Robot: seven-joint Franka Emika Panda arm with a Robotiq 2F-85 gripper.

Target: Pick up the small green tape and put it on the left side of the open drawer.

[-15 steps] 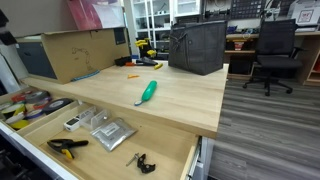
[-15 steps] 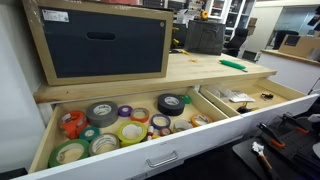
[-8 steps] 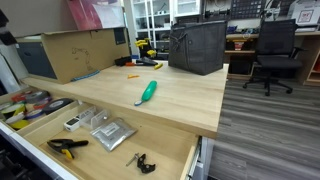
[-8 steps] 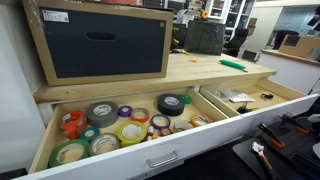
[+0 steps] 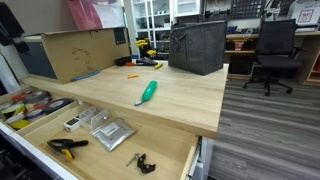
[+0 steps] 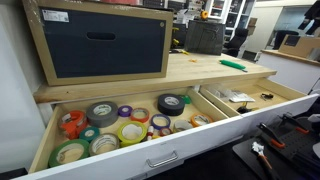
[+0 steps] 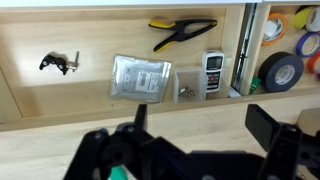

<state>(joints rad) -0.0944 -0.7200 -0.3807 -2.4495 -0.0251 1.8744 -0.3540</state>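
Note:
In the wrist view my gripper [image 7: 205, 122] is open and empty, its dark fingers [image 7: 272, 127] wide apart over the pale wooden tabletop beside the open drawer [image 7: 25, 95]. The drawer holds yellow-handled pliers [image 7: 181, 32], a silvery packet [image 7: 140, 77] and a small black tool [image 7: 59, 63]. It also shows in both exterior views [image 5: 175, 152] [image 6: 285, 97]. The neighbouring drawer compartment [image 6: 45, 140] holds several tape rolls [image 6: 131, 130]. I can see a small green tape among them. The bright green oblong item [image 5: 147, 93] lies on the tabletop.
A brown cardboard box [image 5: 66, 52] and a black bag [image 5: 197, 46] stand at the back of the tabletop [image 5: 185, 100]. A dark-fronted cardboard box [image 6: 100, 42] sits above the tape compartment. An office chair [image 5: 273, 50] stands on the floor beyond.

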